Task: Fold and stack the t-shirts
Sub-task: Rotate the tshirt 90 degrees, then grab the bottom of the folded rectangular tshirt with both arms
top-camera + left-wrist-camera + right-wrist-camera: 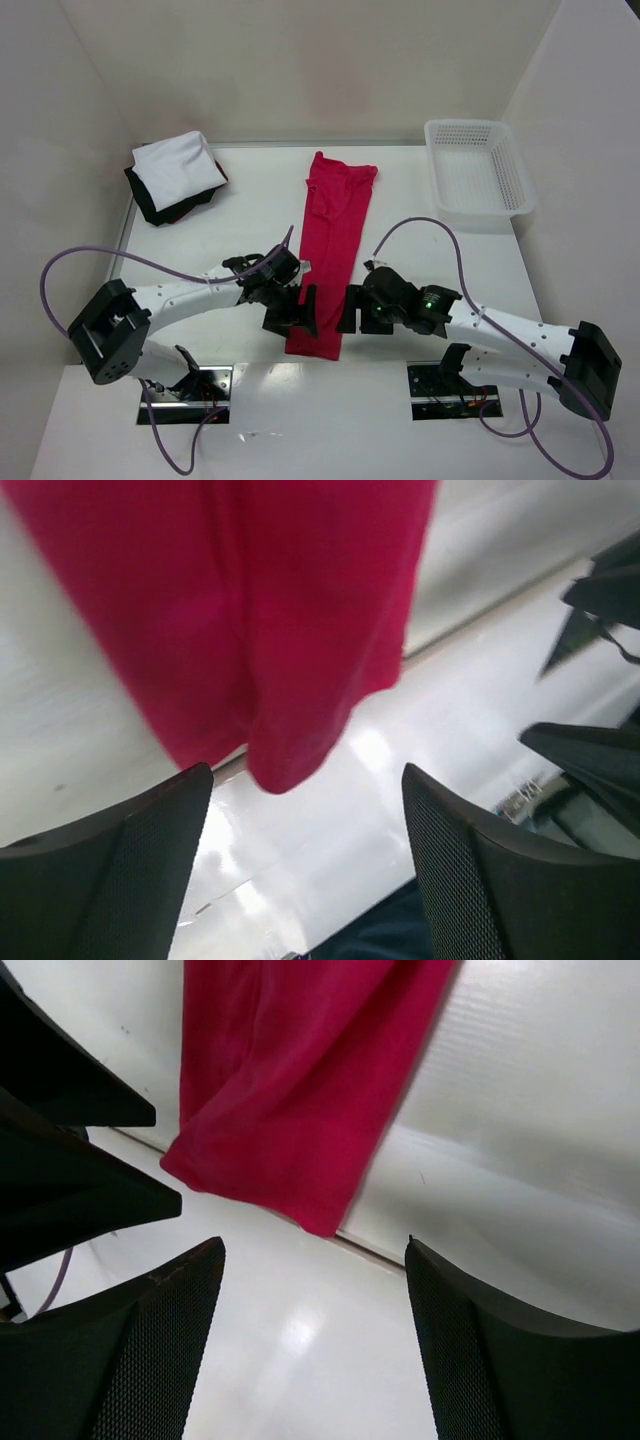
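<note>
Both wide, empty: left gripper (297, 311) and right gripper (351, 309) flanking the hem of the red t-shirt (336, 240) at 6 o'clock (long strip, mid-table). Could snag one layer only, skewing the fold.

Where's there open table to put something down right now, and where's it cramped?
There are two bare patches of table: one between the white t-shirt stacked on the black t-shirt and the red t-shirt, another between the red t-shirt and the basket. It is crowded at the red t-shirt's near end, flanked by the open left gripper and right gripper.
</note>
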Available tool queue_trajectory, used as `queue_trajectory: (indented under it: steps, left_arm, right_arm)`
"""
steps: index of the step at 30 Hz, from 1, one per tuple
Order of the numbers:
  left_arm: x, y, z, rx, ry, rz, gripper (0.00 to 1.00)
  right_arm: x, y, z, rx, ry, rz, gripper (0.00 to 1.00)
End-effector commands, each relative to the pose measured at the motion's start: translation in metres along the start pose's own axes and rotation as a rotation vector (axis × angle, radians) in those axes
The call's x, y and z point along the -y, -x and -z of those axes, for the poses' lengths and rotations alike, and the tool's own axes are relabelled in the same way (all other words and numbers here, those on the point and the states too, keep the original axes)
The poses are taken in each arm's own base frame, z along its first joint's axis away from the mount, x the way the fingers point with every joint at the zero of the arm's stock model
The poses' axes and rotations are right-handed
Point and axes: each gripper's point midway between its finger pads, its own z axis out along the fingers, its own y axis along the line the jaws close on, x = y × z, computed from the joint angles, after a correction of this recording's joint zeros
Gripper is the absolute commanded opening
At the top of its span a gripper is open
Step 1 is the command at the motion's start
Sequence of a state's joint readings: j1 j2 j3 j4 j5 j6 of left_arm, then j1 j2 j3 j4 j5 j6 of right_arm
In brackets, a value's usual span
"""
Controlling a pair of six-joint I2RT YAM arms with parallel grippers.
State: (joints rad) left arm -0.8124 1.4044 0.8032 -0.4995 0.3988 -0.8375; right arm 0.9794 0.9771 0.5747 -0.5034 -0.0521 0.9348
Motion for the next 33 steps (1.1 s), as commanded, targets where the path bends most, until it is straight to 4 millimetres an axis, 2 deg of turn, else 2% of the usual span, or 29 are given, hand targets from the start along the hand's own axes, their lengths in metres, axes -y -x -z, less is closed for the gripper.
queue_trajectory:
  steps: [1,3,6,8,9,14,16,19,25,33]
  left_arm:
    - [-0.006,0.013,0.02,0.1,0.092,-0.007,0.85]
    - [-0.013,0.013,0.026,0.127,0.13,0.017,0.86]
    - [-0.028,0.009,0.025,0.16,0.172,0.08,0.84]
    - [-0.037,0.003,0.018,0.149,0.184,0.11,0.82]
    - [-0.043,0.0,0.009,0.141,0.177,0.12,0.79]
    - [-0.052,-0.003,-0.002,0.104,0.202,0.11,0.71]
    - [-0.052,-0.006,-0.009,0.072,0.19,0.105,0.65]
    - [-0.052,-0.007,-0.015,0.049,0.181,0.085,0.64]
    - [-0.05,-0.012,-0.024,-0.017,0.161,0.059,0.64]
    - [-0.049,-0.018,-0.03,-0.057,0.132,0.045,0.64]
  right_arm:
    - [-0.013,0.016,0.001,0.049,-0.002,0.032,0.78]
    - [-0.009,0.006,-0.008,0.009,0.005,0.032,0.7]
    - [-0.006,-0.003,-0.014,-0.023,0.018,0.022,0.64]
    - [-0.004,-0.006,-0.017,-0.036,0.018,0.022,0.64]
    - [0.003,-0.018,-0.025,-0.091,-0.009,0.036,0.63]
    - [0.002,-0.022,-0.033,-0.119,-0.005,0.043,0.59]
    - [-0.001,-0.022,-0.038,-0.132,0.001,0.053,0.57]
    - [0.002,-0.03,-0.048,-0.173,-0.038,0.064,0.56]
    - [0.004,-0.039,-0.053,-0.207,-0.047,0.076,0.56]
    - [-0.008,-0.044,-0.063,-0.217,-0.005,0.075,0.56]
